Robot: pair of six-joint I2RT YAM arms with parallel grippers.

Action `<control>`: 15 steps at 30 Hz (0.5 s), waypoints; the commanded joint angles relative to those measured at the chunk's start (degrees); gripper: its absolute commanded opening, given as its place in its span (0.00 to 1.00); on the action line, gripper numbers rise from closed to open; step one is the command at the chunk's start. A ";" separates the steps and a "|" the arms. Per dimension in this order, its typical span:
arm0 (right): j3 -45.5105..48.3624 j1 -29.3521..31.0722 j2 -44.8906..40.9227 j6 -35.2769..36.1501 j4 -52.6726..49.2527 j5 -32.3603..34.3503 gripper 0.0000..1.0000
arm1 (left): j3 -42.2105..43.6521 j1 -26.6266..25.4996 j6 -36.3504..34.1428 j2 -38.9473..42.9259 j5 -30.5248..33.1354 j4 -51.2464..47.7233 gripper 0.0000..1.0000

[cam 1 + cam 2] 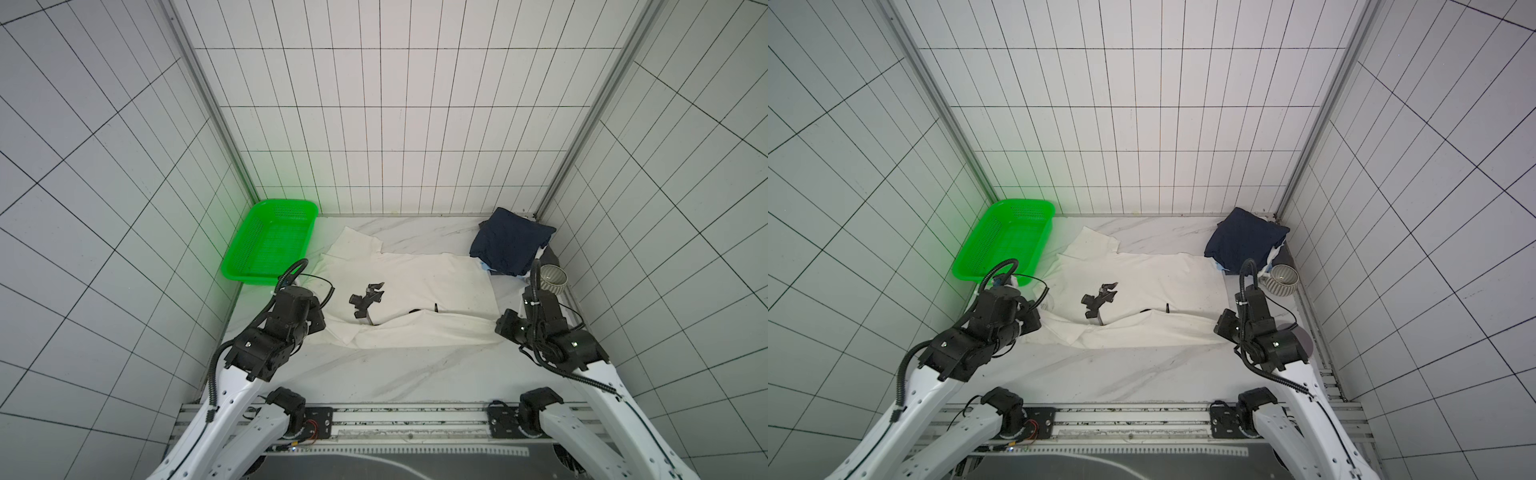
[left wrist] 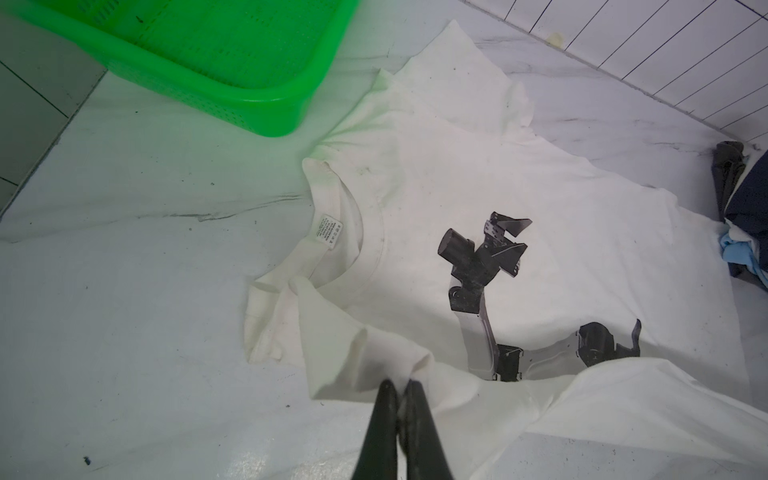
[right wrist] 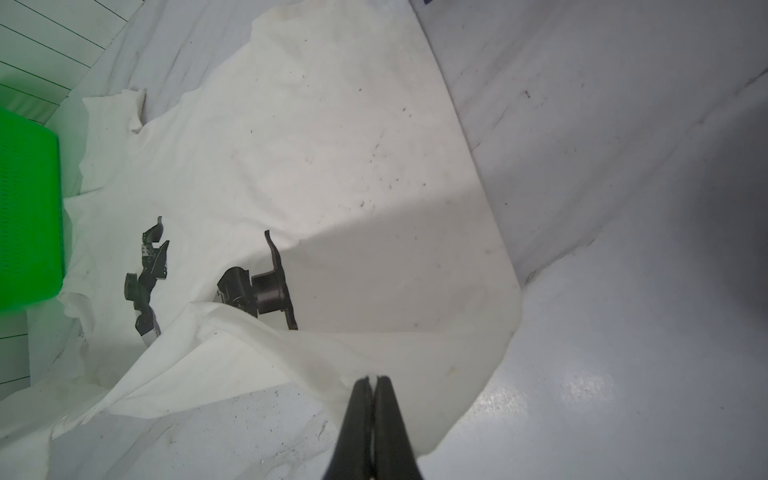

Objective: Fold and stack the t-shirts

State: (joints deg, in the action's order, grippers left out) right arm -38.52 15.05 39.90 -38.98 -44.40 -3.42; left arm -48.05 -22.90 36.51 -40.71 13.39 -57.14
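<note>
A cream-white t-shirt (image 1: 436, 278) (image 1: 1167, 278) with a black robot-arm print lies spread on the marble table in both top views. Its near side is drawn up into a fold that covers part of the print. In the left wrist view my left gripper (image 2: 401, 384) is shut on a bunch of the t-shirt's (image 2: 457, 174) cloth next to the collar. My right gripper (image 3: 372, 380) is shut on the t-shirt's (image 3: 332, 145) edge at the hem end. A stack of folded t-shirts with a navy one (image 1: 509, 245) (image 1: 1244, 241) on top sits at the back right, light-blue cloth (image 2: 737, 249) peeping out below.
A green perforated basket (image 1: 270, 241) (image 1: 1000, 241) (image 2: 249, 95) stands at the back left, close to the t-shirt's sleeve. A ribbed grey-white bowl (image 1: 550, 279) (image 1: 1282, 279) sits by the right wall, just in front of the stack. Tiled walls close in three sides.
</note>
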 commanded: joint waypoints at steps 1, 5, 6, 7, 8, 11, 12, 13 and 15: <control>0.37 0.51 -1.64 -0.71 -4.44 1.06 0.00 | -0.59 -0.22 3.04 1.97 4.38 -3.23 0.00; 0.49 0.48 -2.75 -0.55 -6.39 2.19 0.00 | 0.54 -0.22 4.26 4.14 5.98 -2.19 0.00; 0.32 0.46 -3.46 -0.55 -7.01 2.45 0.00 | 0.33 -0.23 4.68 4.21 6.46 -2.86 0.00; 0.08 0.48 -4.45 -0.74 -7.58 2.90 0.00 | 0.10 -0.22 4.79 4.21 6.47 -3.28 0.00; -0.14 0.50 -5.90 -1.15 -8.17 3.45 0.00 | -0.21 -0.22 5.31 4.36 6.96 -4.21 0.00; 0.64 0.51 -9.34 -2.07 -7.05 3.46 0.00 | 0.02 -0.22 6.39 5.39 8.41 -3.75 0.00; 1.17 0.46 -9.05 -1.86 -6.08 3.02 0.00 | 0.36 -0.22 6.57 5.52 8.38 -2.94 0.00; 1.48 0.51 -8.18 -1.64 -5.37 2.94 0.00 | 0.65 -0.22 6.23 5.27 7.72 -2.20 0.00; 2.11 0.46 -4.65 -0.64 -3.23 3.68 0.00 | 0.85 -0.22 6.09 3.30 6.83 -1.87 0.00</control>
State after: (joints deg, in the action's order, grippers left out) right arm -38.50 15.05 32.08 -39.79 -49.65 -1.45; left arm -47.77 -22.94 41.21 -36.18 19.00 -60.34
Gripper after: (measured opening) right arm 0.050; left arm 0.048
